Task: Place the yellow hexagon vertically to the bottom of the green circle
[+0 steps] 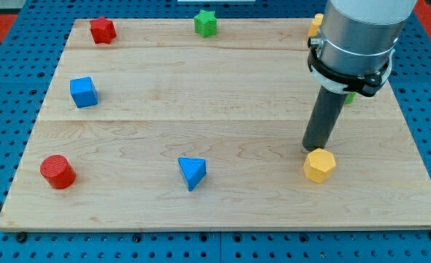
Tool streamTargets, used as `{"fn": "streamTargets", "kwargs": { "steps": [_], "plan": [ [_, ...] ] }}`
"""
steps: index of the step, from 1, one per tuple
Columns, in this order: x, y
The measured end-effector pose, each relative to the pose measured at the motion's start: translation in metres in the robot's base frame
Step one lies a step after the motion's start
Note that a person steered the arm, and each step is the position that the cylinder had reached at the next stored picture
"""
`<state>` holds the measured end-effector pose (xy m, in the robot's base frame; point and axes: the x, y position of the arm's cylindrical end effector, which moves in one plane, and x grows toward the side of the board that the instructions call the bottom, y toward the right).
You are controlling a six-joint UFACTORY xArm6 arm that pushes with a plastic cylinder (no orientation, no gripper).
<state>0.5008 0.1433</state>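
The yellow hexagon (319, 165) lies on the wooden board at the view's lower right. My tip (315, 149) stands right at its upper left edge, touching or nearly touching it. The green circle (351, 96) is almost wholly hidden behind the arm's grey body; only a sliver shows at the arm's right side, above the hexagon. A second yellow block (315, 25) peeks out at the arm's left near the view's top.
A red star-like block (102, 30) sits at the top left, a green star (206, 23) at the top middle, a blue cube (83, 92) at the left, a red cylinder (57, 172) at the lower left, a blue triangle (192, 172) at the bottom middle.
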Motion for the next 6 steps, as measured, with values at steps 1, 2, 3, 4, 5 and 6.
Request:
{"fn": "streamTargets", "kwargs": {
  "steps": [1, 2, 3, 4, 5, 6],
  "plan": [
    [0.031, -0.016],
    [0.018, -0.055],
    [0.065, -0.034],
    [0.075, 0.014],
    [0.08, 0.015],
    [0.11, 0.055]
  ]
}}
